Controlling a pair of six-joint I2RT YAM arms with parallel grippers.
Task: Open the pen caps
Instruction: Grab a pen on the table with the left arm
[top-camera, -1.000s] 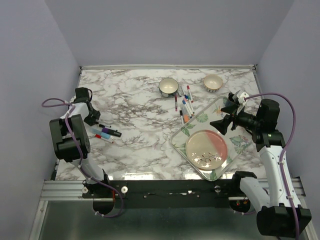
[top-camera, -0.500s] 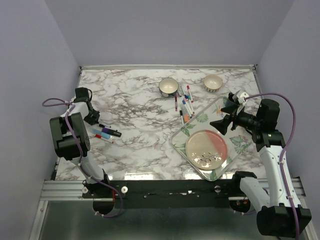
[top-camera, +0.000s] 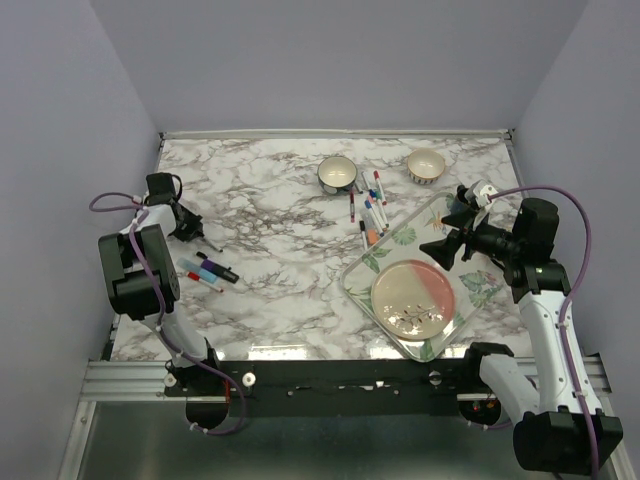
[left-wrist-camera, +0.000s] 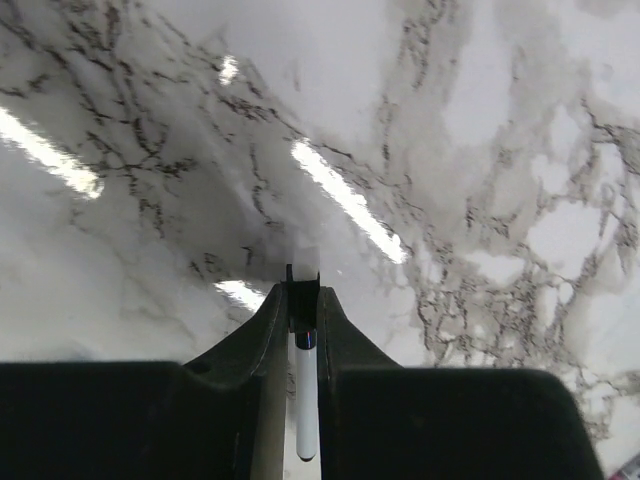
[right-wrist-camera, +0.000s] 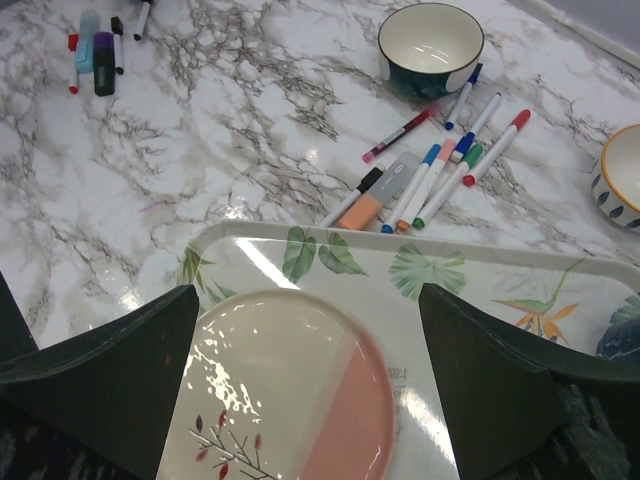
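My left gripper (top-camera: 186, 230) is at the table's left edge, shut on a thin white-barrelled pen (left-wrist-camera: 306, 400). The pen's black cap (left-wrist-camera: 303, 310) sits between the fingertips, low over the marble. Other capped pens (top-camera: 208, 270) lie just to its right, with red, black and purple caps; they also show in the right wrist view (right-wrist-camera: 97, 50). A pile of capped pens (top-camera: 370, 210) lies mid-table, also visible in the right wrist view (right-wrist-camera: 430, 170). My right gripper (top-camera: 450, 228) is open and empty above the tray; its jaws frame the plate in the right wrist view (right-wrist-camera: 310, 380).
A leaf-patterned tray (top-camera: 402, 238) holds a pink and cream plate (top-camera: 414, 298) at the right. A dark bowl (top-camera: 337, 174) and a cream bowl (top-camera: 426, 164) stand at the back. Walls close in the left and right table edges.
My left gripper has shifted slightly toward the back right. The loose pens beside it have turned and moved a little. The right arm has not moved.
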